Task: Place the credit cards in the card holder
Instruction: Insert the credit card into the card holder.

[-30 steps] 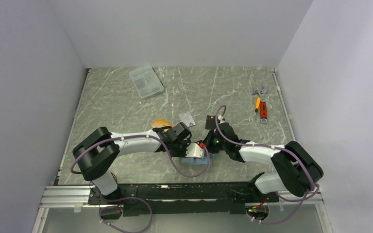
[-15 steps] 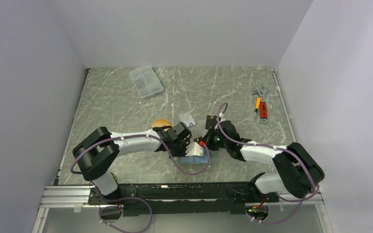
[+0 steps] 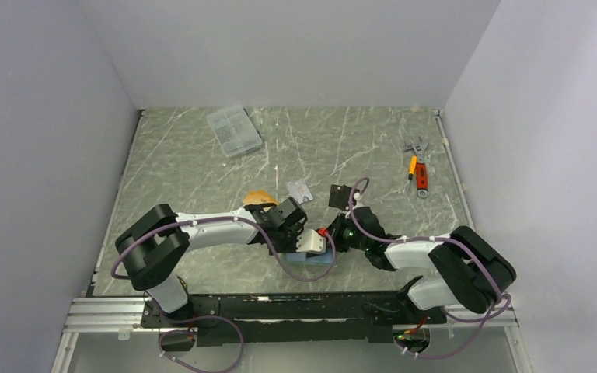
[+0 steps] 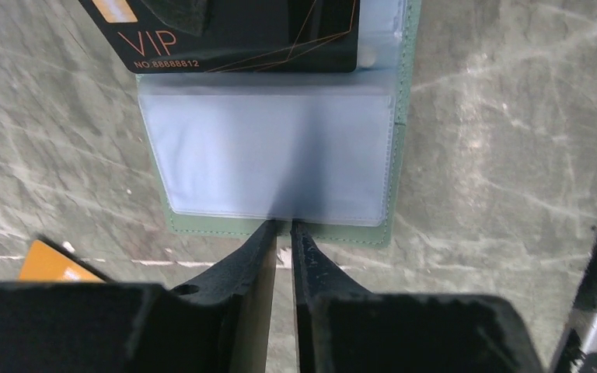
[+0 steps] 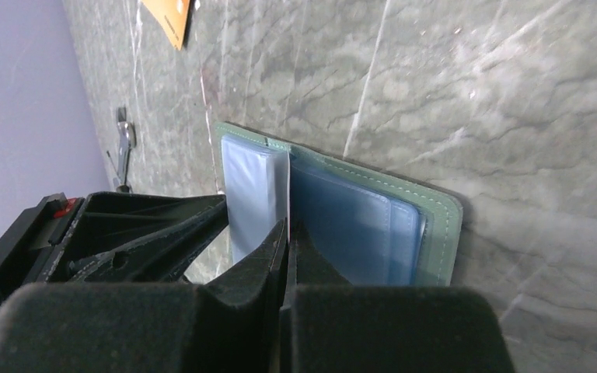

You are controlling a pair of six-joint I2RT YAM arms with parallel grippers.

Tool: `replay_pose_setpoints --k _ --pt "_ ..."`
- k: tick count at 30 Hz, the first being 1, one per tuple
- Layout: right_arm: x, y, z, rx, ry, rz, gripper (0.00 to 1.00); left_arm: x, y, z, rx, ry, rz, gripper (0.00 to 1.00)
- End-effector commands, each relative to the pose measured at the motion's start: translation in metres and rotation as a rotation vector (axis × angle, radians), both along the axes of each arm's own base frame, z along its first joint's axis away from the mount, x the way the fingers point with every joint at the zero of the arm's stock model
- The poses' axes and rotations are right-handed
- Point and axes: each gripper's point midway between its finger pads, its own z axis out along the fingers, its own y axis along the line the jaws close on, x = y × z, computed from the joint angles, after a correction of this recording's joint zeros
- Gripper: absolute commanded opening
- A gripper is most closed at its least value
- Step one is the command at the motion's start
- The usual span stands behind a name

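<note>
The card holder (image 3: 320,266) lies open on the table, green-edged with light blue sleeves (image 4: 272,167). My right gripper (image 5: 288,224) is shut on a black credit card (image 4: 241,35) marked VIP. The card is held at a slant, face up, over the holder's fold (image 5: 435,225). My left gripper (image 4: 282,224) shows only a narrow slit between its fingers, with nothing in it. Its tips rest on the holder's near green border. An orange credit card (image 3: 258,196) lies on the table behind the left wrist (image 4: 50,266). A silvery one (image 3: 299,189) lies beside it. In the top view both grippers (image 3: 301,242) (image 3: 333,235) meet over the holder.
A flat black square piece (image 3: 340,194) lies just behind the right wrist. A clear compartment box (image 3: 234,130) sits at the back left. Hand tools with an orange handle (image 3: 417,169) lie at the back right. Walls close the table on three sides.
The right wrist has turned a little over the holder. The left jaws have narrowed slightly. The loose cards have not moved.
</note>
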Motion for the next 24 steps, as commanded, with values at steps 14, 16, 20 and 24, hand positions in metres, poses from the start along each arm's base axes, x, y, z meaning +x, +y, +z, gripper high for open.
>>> replay_pose_setpoints --k 14,16,20,24 --pt "0.001 0.0 0.0 0.069 -0.025 -0.161 0.0 0.006 0.023 -0.001 0.07 -0.106 -0.079 0.23" --pt "0.001 0.0 0.002 0.075 -0.031 -0.167 0.0 0.007 0.026 -0.006 0.088 -0.115 -0.085 0.22" --pt "0.004 0.0 0.009 0.098 -0.064 -0.185 0.0 0.007 0.026 -0.009 0.095 -0.111 -0.09 0.2" --pt "0.006 0.002 0.016 0.128 -0.084 -0.196 0.0 0.003 0.025 -0.011 0.093 -0.078 -0.085 0.18"
